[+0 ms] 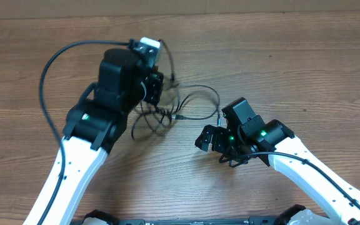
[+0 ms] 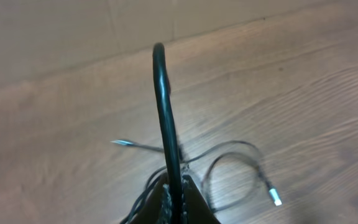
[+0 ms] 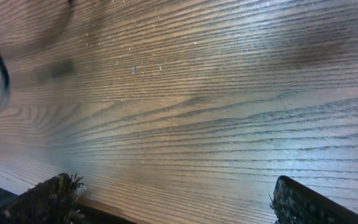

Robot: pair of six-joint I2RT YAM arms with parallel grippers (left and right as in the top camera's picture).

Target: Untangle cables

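- Two grippers above a wooden table (image 1: 292,50).
- Nearest, just right of the cables (image 1: 161,115): right gripper (image 1: 208,139), jaws spread wide over bare wood, gripping nothing.
- Next: the cables themselves, thin black cords in a loose, overlapping heap, one silvery plug (image 2: 276,200) at the heap's right edge.
- Farthest, directly over the cables: left gripper (image 2: 174,190), jaws pressed together on one strand of the cables, that strand raised in a stiff upright arc above the rest.
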